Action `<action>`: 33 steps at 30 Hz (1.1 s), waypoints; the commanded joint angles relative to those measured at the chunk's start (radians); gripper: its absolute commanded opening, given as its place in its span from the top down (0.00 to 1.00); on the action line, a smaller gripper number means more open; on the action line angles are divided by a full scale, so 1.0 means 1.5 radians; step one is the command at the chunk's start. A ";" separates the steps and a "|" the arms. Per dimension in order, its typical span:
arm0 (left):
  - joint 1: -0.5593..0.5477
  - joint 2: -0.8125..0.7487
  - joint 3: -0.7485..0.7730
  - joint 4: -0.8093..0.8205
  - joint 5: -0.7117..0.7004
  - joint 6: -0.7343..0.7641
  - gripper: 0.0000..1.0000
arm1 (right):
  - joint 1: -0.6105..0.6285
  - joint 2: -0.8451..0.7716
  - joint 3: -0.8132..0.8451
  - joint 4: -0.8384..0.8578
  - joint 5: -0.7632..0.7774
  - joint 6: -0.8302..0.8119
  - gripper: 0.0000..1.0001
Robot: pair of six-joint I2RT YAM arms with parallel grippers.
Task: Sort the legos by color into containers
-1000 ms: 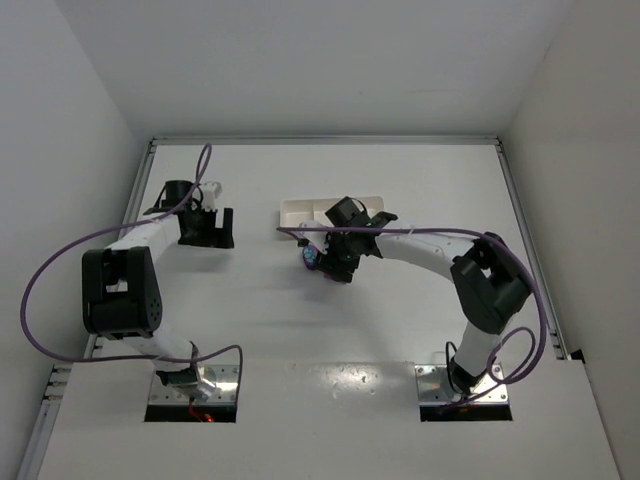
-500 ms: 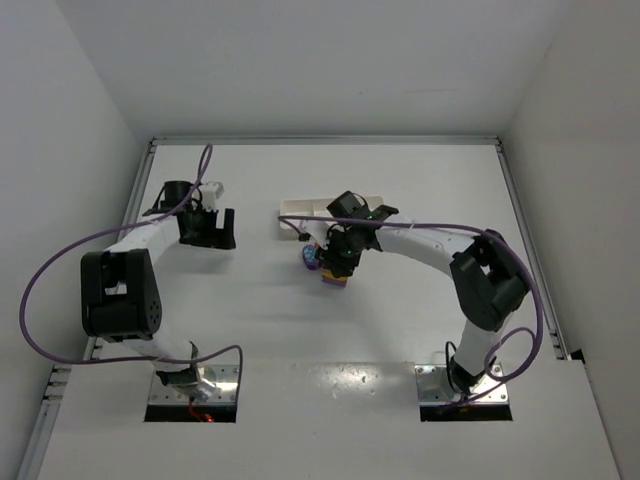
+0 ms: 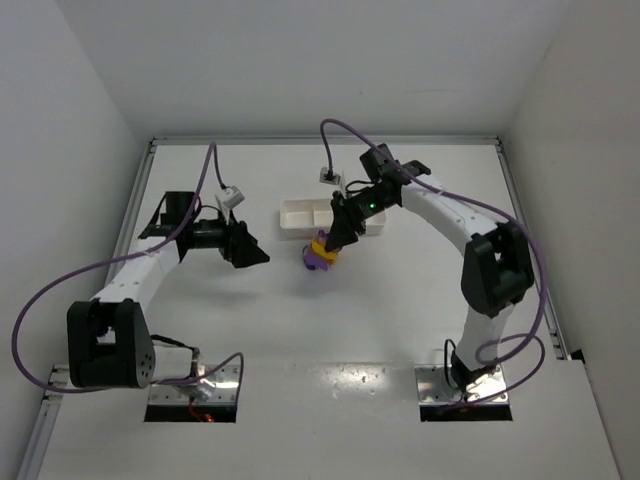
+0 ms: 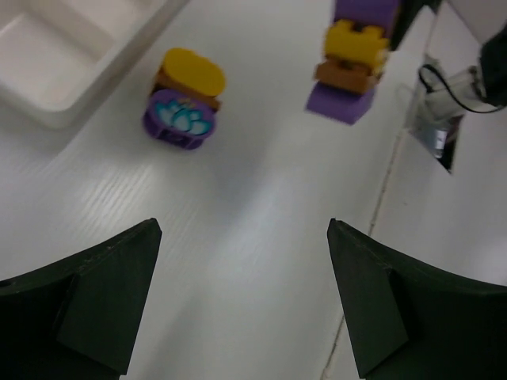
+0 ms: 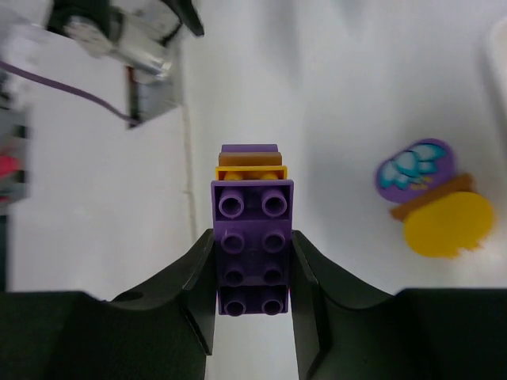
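White tray (image 4: 40,55), rounded legos (image 4: 181,111) just beside; right gripper (image 5: 253,273) clamps stack (image 5: 252,207).

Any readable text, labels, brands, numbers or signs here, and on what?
None readable.
The rounded purple brick bears a light blue flower-like print, not letters.
The brick stack in the right pincer and the white tray show no markings.

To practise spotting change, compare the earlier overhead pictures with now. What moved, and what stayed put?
The right arm swung round to reach in from farther back. The right end effector now grips a purple-and-yellow brick stack, carried slightly toward the white tray. The left end effector, open, moved right toward the bricks. The tray and the rounded purple-and-yellow piece stayed put.
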 commanded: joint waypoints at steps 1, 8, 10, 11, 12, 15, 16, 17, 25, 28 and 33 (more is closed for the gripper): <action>-0.043 0.005 0.028 0.011 0.152 0.010 0.07 | -0.013 0.062 0.025 -0.038 -0.200 0.025 1.00; -0.102 0.062 0.055 0.011 0.223 0.026 0.09 | -0.029 0.131 0.061 -0.023 -0.304 0.061 1.00; -0.124 0.079 0.062 0.011 0.223 0.026 0.10 | -0.035 0.137 0.061 -0.023 -0.311 0.061 1.00; -0.133 0.087 0.069 0.011 0.223 0.026 0.11 | -0.035 0.137 0.061 -0.023 -0.317 0.061 1.00; -0.140 0.104 0.070 0.011 0.213 0.026 0.11 | -0.035 0.137 0.061 -0.023 -0.317 0.061 1.00; -0.172 0.138 0.093 0.011 0.195 0.014 0.13 | -0.035 0.137 0.067 -0.023 -0.317 0.061 1.00; -0.179 0.147 0.103 0.011 0.195 0.013 0.14 | -0.035 0.131 0.067 -0.023 -0.311 0.061 1.00; -0.189 0.155 0.103 0.011 0.195 0.013 0.16 | -0.035 0.131 0.067 -0.023 -0.311 0.061 1.00; -0.212 0.181 0.147 0.011 0.195 -0.007 0.19 | -0.035 0.119 0.067 -0.017 -0.283 0.061 1.00; -0.227 0.188 0.154 0.011 0.195 -0.013 0.24 | -0.029 0.113 0.067 -0.017 -0.283 0.061 1.00; -0.233 0.208 0.167 0.011 0.195 -0.019 0.42 | -0.023 0.107 0.067 -0.017 -0.268 0.061 1.00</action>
